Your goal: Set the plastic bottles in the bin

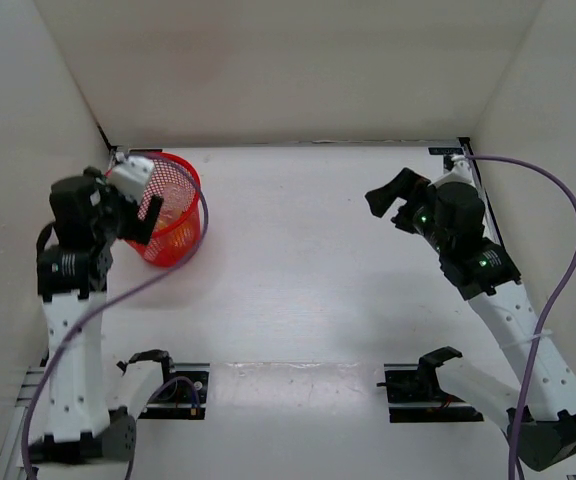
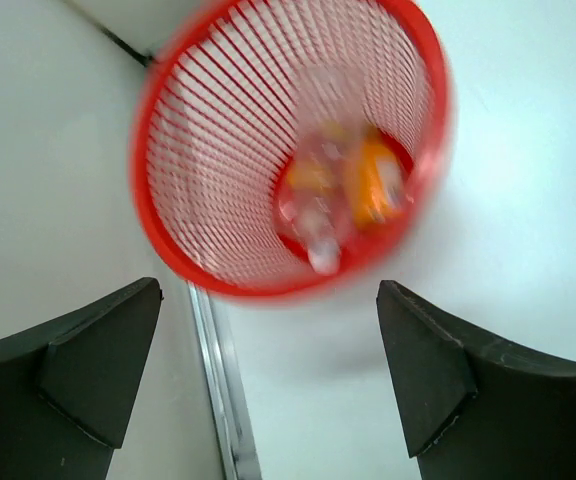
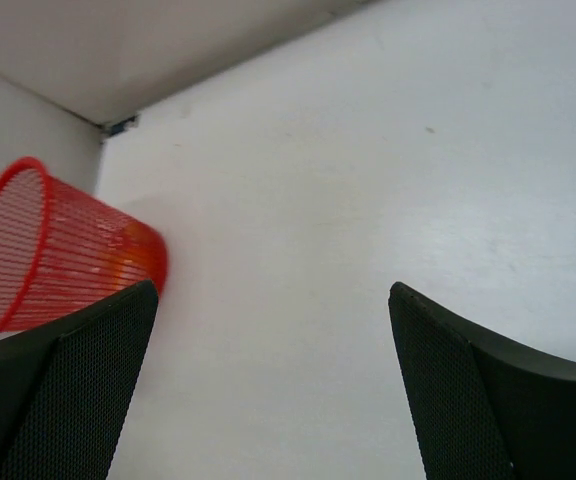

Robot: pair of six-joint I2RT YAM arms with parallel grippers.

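The red mesh bin (image 1: 183, 228) stands at the table's far left, near the corner. In the left wrist view I look down into the bin (image 2: 208, 170), blurred. At its bottom lie the orange bottle (image 2: 373, 180), a clear crinkled bottle (image 2: 316, 225) and something yellow (image 2: 308, 175), probably the yellow-labelled bottle. My left gripper (image 1: 138, 200) hangs above the bin's left rim, open and empty (image 2: 268, 290). My right gripper (image 1: 393, 205) is raised at the far right, open and empty (image 3: 272, 290). The right wrist view shows the bin (image 3: 58, 250) far off to its left.
White walls enclose the table at the back and on both sides. A metal strip (image 2: 213, 380) runs along the left wall's foot beside the bin. Two black mounts (image 1: 173, 385) (image 1: 418, 385) sit at the near edge. A purple cable (image 1: 558, 260) loops by the right arm.
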